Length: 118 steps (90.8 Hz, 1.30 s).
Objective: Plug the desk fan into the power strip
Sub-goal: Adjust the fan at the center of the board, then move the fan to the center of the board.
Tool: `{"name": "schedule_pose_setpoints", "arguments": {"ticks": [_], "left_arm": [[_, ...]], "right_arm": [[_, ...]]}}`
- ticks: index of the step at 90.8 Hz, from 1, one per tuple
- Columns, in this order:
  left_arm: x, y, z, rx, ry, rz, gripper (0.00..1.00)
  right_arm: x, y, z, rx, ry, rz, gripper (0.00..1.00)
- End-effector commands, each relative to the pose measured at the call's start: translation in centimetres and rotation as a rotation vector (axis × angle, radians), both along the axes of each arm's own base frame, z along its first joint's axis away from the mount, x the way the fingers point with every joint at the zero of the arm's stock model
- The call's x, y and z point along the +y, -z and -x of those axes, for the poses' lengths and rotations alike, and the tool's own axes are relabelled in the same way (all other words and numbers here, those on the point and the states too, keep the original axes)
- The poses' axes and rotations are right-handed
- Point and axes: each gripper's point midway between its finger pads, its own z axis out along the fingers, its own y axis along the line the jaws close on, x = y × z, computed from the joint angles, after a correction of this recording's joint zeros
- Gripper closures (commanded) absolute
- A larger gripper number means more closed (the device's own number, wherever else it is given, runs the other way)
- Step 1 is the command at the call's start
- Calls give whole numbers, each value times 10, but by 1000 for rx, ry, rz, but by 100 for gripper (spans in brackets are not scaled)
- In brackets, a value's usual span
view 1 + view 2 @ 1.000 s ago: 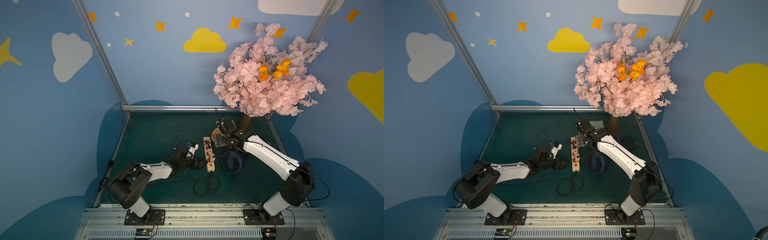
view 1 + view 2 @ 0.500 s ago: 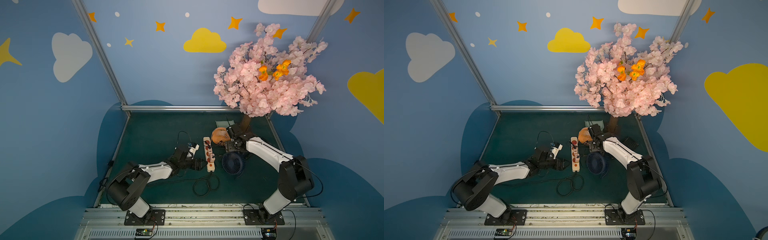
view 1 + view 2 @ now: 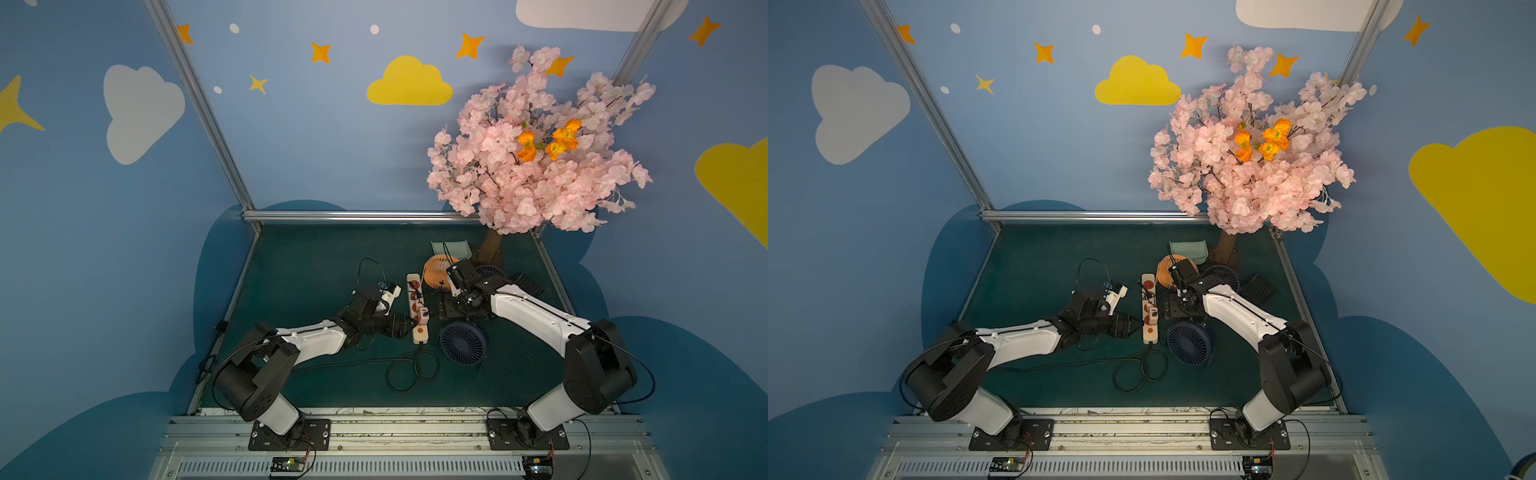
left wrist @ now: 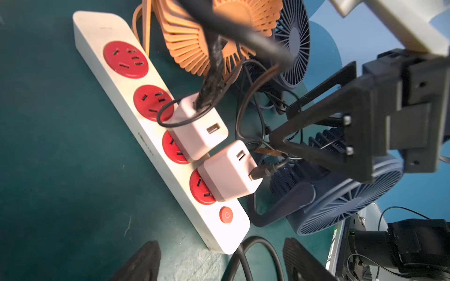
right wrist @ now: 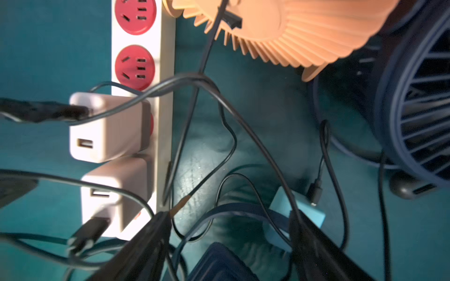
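Note:
The white power strip (image 3: 417,307) (image 3: 1149,309) (image 4: 146,136) (image 5: 166,116) lies mid-mat. Two white adapters (image 4: 198,131) (image 4: 229,170) sit in its sockets nearest the orange button (image 4: 226,215). An orange fan (image 3: 438,272) (image 5: 292,31) and a blue fan (image 3: 462,344) (image 4: 341,202) stand right of the strip. My left gripper (image 3: 409,326) (image 4: 220,265) is open, its fingers either side of the strip's button end without touching. My right gripper (image 3: 438,311) (image 5: 229,233) is open, low beside the strip, over tangled thin cables. A light blue adapter (image 5: 302,214) lies on the mat by one finger.
A second blue fan (image 3: 490,272) and a black stand (image 3: 528,284) sit behind the right arm. The blossom tree's trunk (image 3: 492,245) and a pale green tray (image 3: 451,248) are at the back right. The strip's black cord (image 3: 411,370) coils toward the front.
My right arm has drawn back from the strip's far end toward the front and come down beside the adapters, uncovering the orange fan. The left arm has not moved.

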Motion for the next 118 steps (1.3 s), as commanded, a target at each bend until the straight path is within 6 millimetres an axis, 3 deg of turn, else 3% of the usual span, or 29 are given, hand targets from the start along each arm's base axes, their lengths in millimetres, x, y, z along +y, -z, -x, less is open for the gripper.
{"name": "schedule_pose_setpoints", "arguments": {"ticks": [1, 10, 22, 38, 61, 69, 77, 88, 118], "left_arm": [[-1, -13, -3, -32, 10, -6, 16], [1, -16, -5, -42, 0, -23, 16], [0, -23, -9, -61, -7, -22, 16], [-8, -35, -14, -88, 1, -35, 12], [-9, -41, -16, -108, 2, -62, 6], [-6, -42, -17, -112, -7, -74, 6], [-2, -43, -19, -123, -25, -94, 5], [-2, -45, -21, -127, -29, -105, 5], [-8, -49, -29, -121, -26, -109, 5]], "right_arm": [[-27, -31, -14, -82, 107, -52, 13], [-50, -53, -24, -168, 179, -79, 7], [-80, -53, -38, -254, 296, -67, 6], [-87, -55, -69, -352, 274, 36, 6], [-103, -33, -105, -317, 267, 342, 4], [-110, -24, -111, -282, 282, 373, 4], [-105, -12, -117, -254, 261, 351, 3], [-113, 1, -115, -195, 286, 387, 3], [-194, 5, -64, -103, 522, 430, 3]]}}
